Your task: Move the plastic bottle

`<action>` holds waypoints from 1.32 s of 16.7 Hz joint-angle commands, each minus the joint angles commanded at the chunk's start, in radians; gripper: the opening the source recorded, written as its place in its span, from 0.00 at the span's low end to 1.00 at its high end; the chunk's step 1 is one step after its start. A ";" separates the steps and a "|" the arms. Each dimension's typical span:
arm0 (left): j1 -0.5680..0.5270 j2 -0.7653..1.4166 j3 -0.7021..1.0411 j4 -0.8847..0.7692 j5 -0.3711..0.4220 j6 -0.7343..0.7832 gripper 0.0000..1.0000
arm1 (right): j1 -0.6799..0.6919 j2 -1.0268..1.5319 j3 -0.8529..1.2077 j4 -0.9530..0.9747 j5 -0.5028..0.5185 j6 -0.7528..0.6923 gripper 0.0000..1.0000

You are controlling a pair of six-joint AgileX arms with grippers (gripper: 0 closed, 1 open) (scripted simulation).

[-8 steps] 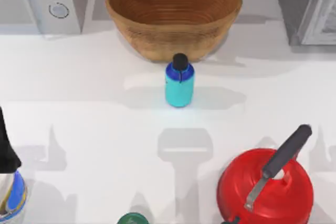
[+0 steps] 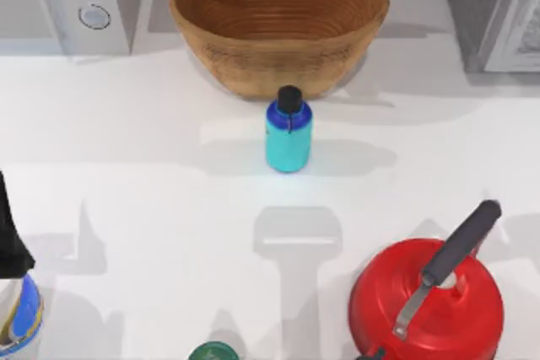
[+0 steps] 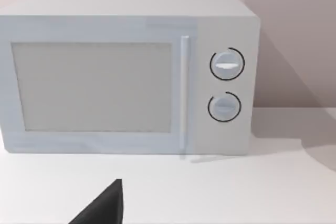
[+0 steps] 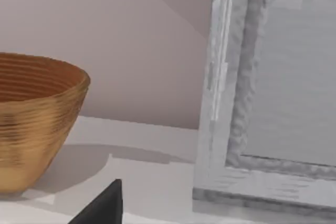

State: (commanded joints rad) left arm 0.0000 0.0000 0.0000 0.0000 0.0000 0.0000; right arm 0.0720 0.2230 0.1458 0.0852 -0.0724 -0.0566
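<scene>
**Bottle stands free, both arms yet to reach it**

The plastic bottle [image 2: 288, 137] stands upright on the white tabletop [image 2: 152, 191], black cap [image 2: 289, 99] up, just in front of the wooden bowl [image 2: 278, 73] and close to its wall; whether they touch I cannot tell. Nothing holds it.

It looks small, rigid and light, so it should lift with little force. The smooth plastic barrel may slip, and a narrow upright thing tips easily if nudged off-centre. I would take it across the cyan barrel below the blue shoulder, not at the thin cap, closing squarely from both sides.

From the right end effector [image 4: 107, 205], seen as a dark wedge at its camera's edge, the bowl lies ahead beside a grey appliance [image 4: 273, 103]; the bottle, being next to that bowl, is probably ahead and somewhat lower. Whether this end effector is released or clenched I cannot tell.

The left end effector [image 3: 107, 205], another dark wedge, faces the microwave [image 3: 126, 77], so the bottle sits off to its side, well apart. Its state I cannot tell either.

Farther out stand a red kettle [image 2: 426, 305], a striped container [image 2: 17, 309] and a green round-topped item [image 2: 213, 351], all well apart from the bottle. The bowl is the one obstacle to mind.
</scene>
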 joint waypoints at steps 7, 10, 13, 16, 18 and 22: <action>0.000 0.000 0.000 0.000 0.000 0.000 1.00 | 0.175 0.700 0.295 0.112 -0.075 -0.046 1.00; 0.000 0.000 0.000 0.000 0.000 0.000 1.00 | 0.257 1.030 0.445 0.157 -0.089 -0.055 1.00; 0.000 0.000 0.000 0.000 0.000 0.000 1.00 | 0.343 1.280 0.579 0.192 -0.099 -0.062 1.00; 0.000 0.000 0.000 0.000 0.000 0.000 1.00 | 0.424 1.438 0.659 0.210 -0.103 -0.064 1.00; 0.000 0.000 0.000 0.000 0.000 0.000 1.00 | 0.463 1.491 0.673 0.214 -0.106 -0.063 1.00; 0.000 0.000 0.000 0.000 0.000 0.000 1.00 | 0.473 1.502 0.673 0.214 -0.107 -0.063 1.00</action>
State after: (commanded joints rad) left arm 0.0000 0.0000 0.0000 0.0000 0.0000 0.0000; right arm 0.5452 1.7251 0.8186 0.2988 -0.1790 -0.1193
